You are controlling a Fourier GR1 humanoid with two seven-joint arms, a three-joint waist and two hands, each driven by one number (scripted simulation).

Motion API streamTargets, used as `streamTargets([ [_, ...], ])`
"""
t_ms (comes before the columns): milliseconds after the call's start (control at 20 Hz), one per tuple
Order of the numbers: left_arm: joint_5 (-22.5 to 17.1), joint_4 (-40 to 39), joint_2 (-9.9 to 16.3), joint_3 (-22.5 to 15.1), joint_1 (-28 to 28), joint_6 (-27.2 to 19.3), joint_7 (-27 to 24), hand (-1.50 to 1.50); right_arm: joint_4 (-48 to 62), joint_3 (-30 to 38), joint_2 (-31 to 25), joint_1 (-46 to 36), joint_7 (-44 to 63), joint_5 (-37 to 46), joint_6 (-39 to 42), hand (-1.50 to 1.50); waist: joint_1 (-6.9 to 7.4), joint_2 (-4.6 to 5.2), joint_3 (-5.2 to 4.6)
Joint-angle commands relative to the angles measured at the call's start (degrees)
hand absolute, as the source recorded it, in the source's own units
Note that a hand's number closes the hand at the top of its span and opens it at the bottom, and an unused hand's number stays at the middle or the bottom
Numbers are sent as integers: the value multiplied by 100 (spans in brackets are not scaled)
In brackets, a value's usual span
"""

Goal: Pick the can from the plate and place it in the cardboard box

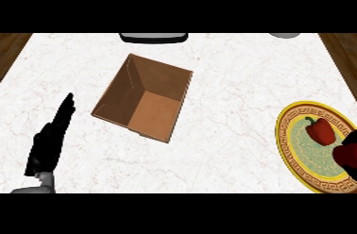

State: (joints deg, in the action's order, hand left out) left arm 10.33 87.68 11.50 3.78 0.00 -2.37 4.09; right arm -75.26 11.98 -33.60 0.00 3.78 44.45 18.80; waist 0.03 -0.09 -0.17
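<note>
My left hand (49, 138) rests flat and open; the cardboard box (143, 98) gapes, ready for the can (346, 155) off the plate (296, 148).

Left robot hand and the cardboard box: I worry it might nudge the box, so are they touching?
Apart. The head view shows bare counter between the left robot hand, fingers straight, and the cardboard box.
</note>
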Motion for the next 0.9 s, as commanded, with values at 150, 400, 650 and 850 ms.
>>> streamTargets([
  [150, 75, 45, -81, -95, 62, 13, -110, 0, -124, -848, 292, -743, -518, 664, -573, 150, 165, 33, 19],
  [400, 129, 78, -177, -423, -293, 185, 45, 0, 173, -2011, 557, -1981, -1491, 1132, -598, 150, 622, 146, 38],
  [650, 101, 326, -95, -220, -57, 101, 246, 0, 1706, -2024, 876, -3266, -2189, 1397, -1221, 150, 314, 71, 29],
  [850, 126, 326, -129, -139, 102, 37, 197, 0, 2215, -1683, 966, -3845, -2504, 1320, -1454, 150, 127, 31, 21],
])
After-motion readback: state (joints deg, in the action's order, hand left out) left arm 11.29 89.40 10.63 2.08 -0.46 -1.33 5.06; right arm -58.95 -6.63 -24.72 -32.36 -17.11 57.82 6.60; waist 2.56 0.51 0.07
